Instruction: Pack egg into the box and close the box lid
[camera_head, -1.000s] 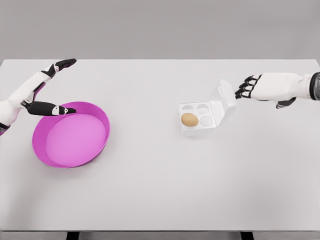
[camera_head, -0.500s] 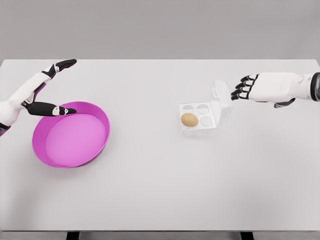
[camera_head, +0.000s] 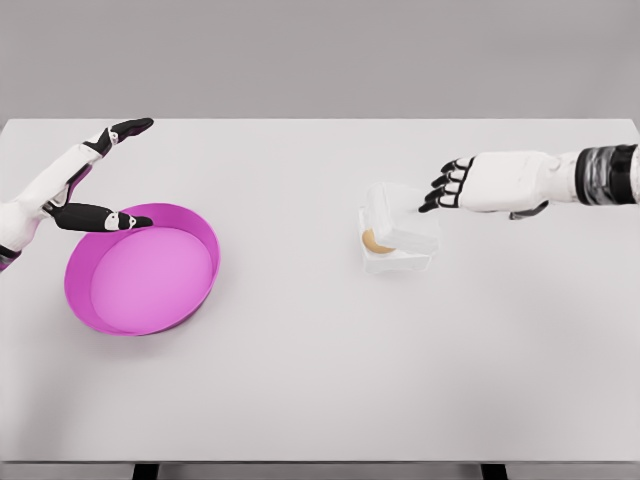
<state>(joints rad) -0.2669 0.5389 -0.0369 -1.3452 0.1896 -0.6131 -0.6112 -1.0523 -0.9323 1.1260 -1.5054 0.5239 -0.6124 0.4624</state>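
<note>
A clear plastic box (camera_head: 398, 245) sits on the white bench (camera_head: 320, 380), a little right of the middle, with a brown egg (camera_head: 371, 240) in its front left pocket. The lid (camera_head: 400, 212) is tilted partway down over the tray, hinged on the right side, so the egg shows only at the lid's left edge. The right robot hand (camera_head: 447, 185) reaches in from the right with its dark-tipped fingers (camera_head: 433, 203) curled loosely and holding nothing, the fingertips at or just beside the lid's upper right corner; actual contact cannot be made out. Far to the left, a round magenta bowl (camera_head: 142, 268) rests on the bench. The left robot hand (camera_head: 85, 180) hovers over the bowl's rear left rim, fingers spread apart, its thumb pointing across the rim.
</note>
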